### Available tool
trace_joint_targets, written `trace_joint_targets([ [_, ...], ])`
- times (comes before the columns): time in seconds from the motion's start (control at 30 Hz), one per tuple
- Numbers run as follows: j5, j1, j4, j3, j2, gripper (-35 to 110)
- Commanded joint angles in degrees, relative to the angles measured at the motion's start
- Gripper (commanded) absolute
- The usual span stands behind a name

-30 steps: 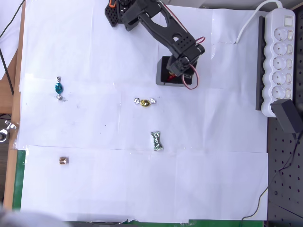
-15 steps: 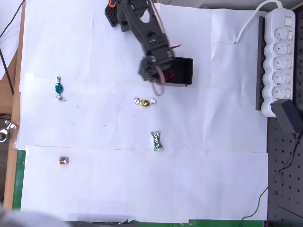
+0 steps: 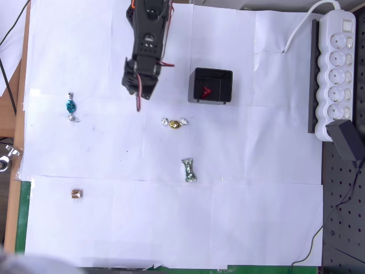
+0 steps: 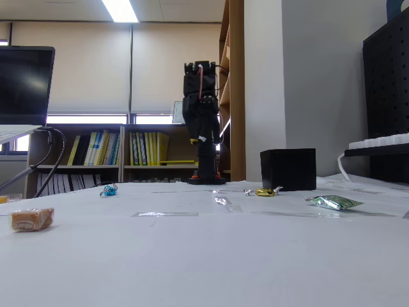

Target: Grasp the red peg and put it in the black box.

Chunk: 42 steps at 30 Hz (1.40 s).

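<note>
The red peg [image 3: 205,91] lies inside the black box [image 3: 227,85], a small red shape on its dark floor. In the fixed view the black box [image 4: 288,169] stands right of the arm and its wall hides the peg. My gripper [image 3: 139,84] hangs above bare white paper, well left of the box and apart from it. Seen from above, its fingers merge into one dark shape, and nothing shows between them. The black arm [image 4: 201,121] stands folded and upright at the back of the table.
A gold candy [image 3: 174,123] lies below the box, a green wrapped candy [image 3: 189,170] further forward. A blue candy [image 3: 71,106] and a brown caramel [image 3: 76,194] sit at the left. A white power strip [image 3: 336,68] runs along the right edge.
The arm has swung left, away from the black box. The red peg has been let go and now lies in the box, which is uncovered.
</note>
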Motion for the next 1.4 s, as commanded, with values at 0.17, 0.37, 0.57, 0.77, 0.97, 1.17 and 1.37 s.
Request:
trace_joint_targets([
  [0.17,-1.76,-2.2,-1.41,-17.75,-22.15,0],
  [0.37,-2.11,-5.36,-0.53,-28.39,-35.95,0],
  [0.57,-3.16,-7.29,-2.46,-38.85,-47.11,0],
  [0.77,-4.22,-8.44,-2.55,-50.98,-61.26,0],
  [0.97,-4.57,-8.79,-4.13,-60.47,-71.46,0],
  [1.17,-5.1,-8.53,-9.67,-67.68,-76.2,0],
  [1.37,-5.98,-8.7,-9.14,-73.92,-82.97,0],
])
